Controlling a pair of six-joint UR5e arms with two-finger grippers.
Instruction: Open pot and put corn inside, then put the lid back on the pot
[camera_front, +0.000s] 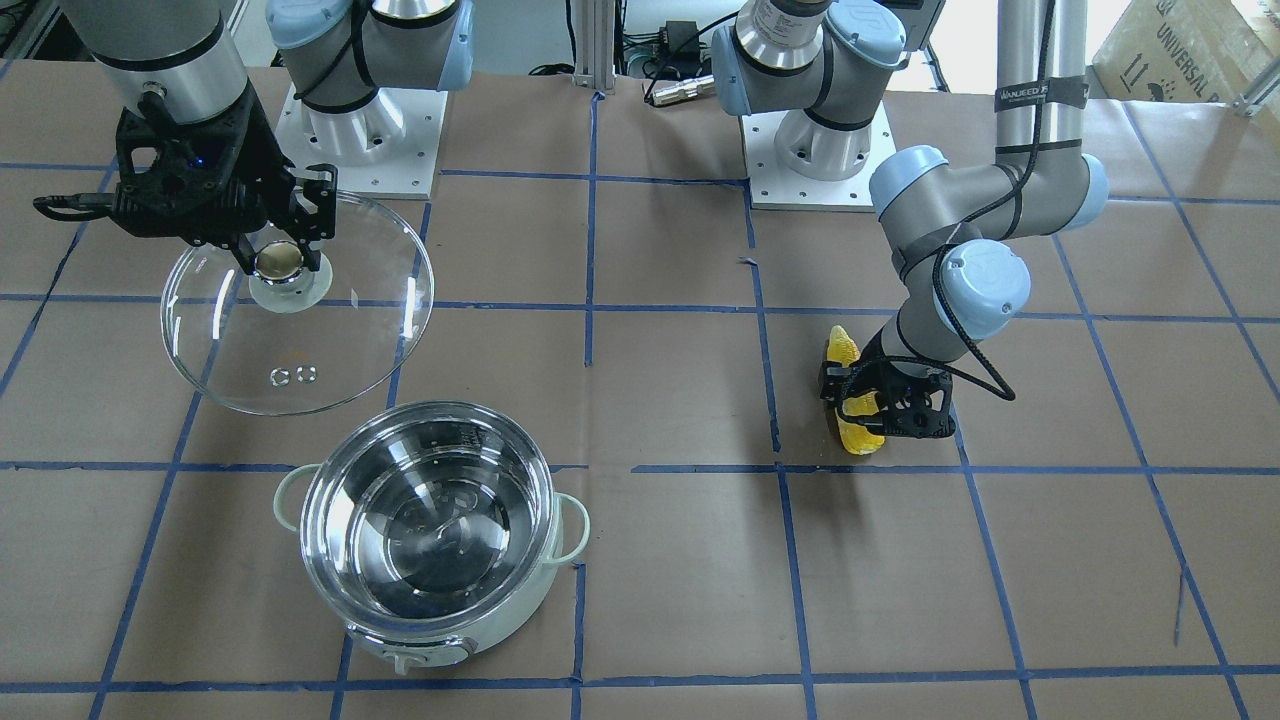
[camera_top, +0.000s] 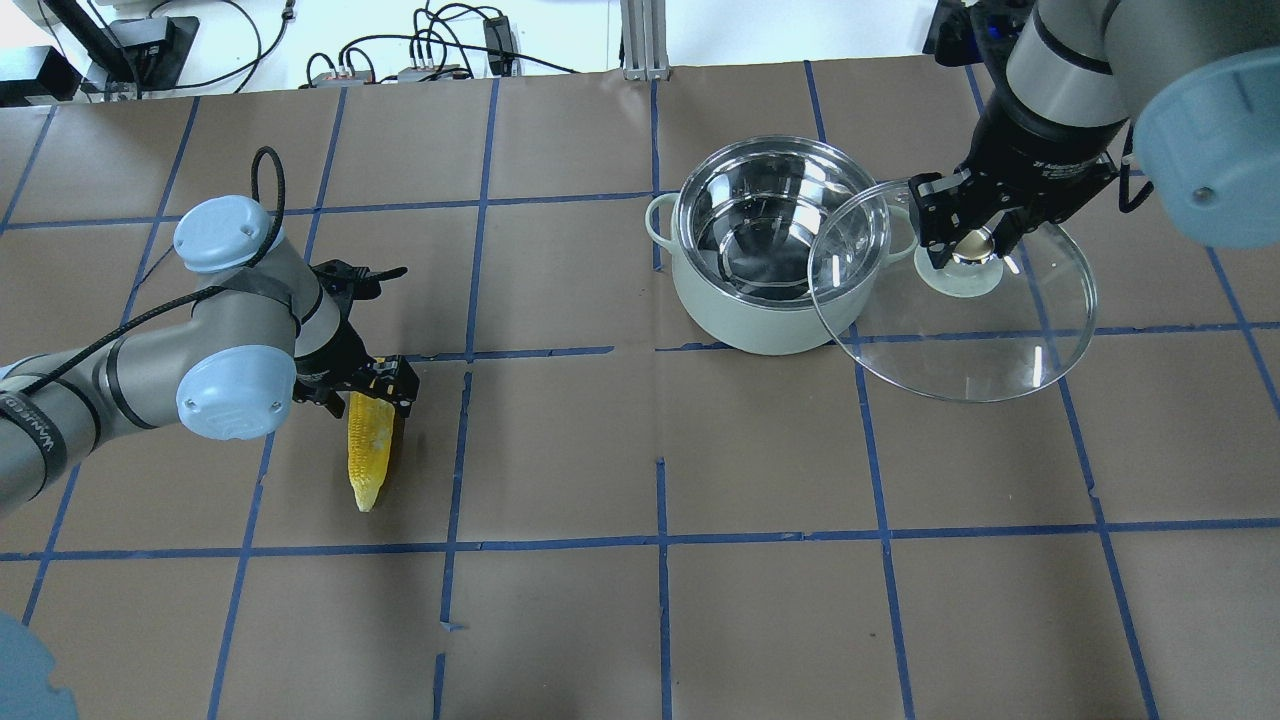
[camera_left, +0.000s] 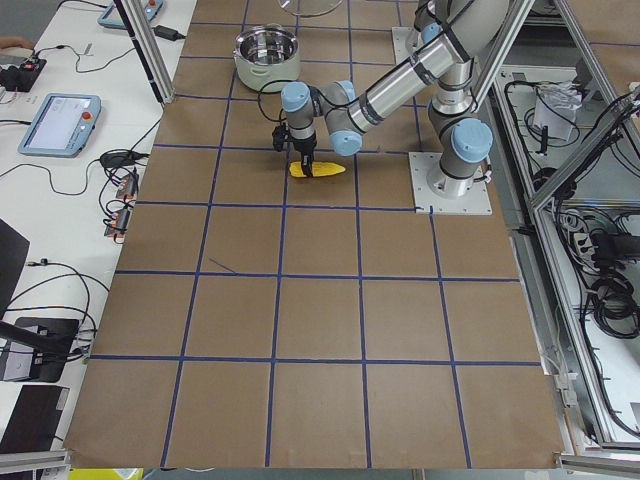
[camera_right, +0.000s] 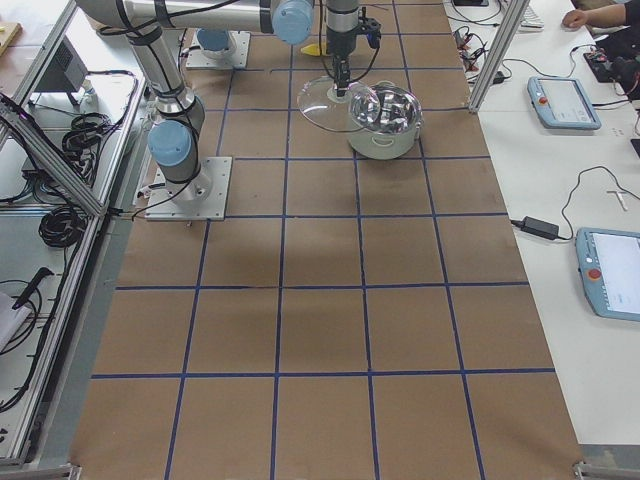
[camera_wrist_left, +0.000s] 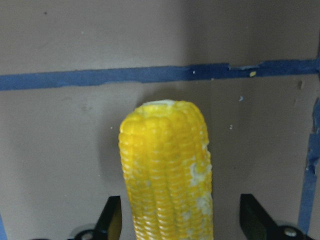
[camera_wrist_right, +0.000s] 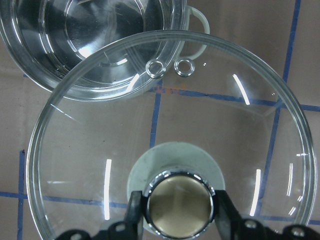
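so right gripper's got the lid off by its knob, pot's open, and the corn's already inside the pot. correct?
Not quite. The corn isn't in the pot, which is empty. It lies on the table with the left gripper open around it, as the overhead view shows. The rest holds: the right gripper holds the lid by its knob, off the pot.

Brown-covered table (camera_top: 560, 630) gridded with blue tape (camera_top: 560, 546), white side bench (camera_right: 540, 170) with tablets (camera_right: 566, 101), cables (camera_top: 440, 50) behind
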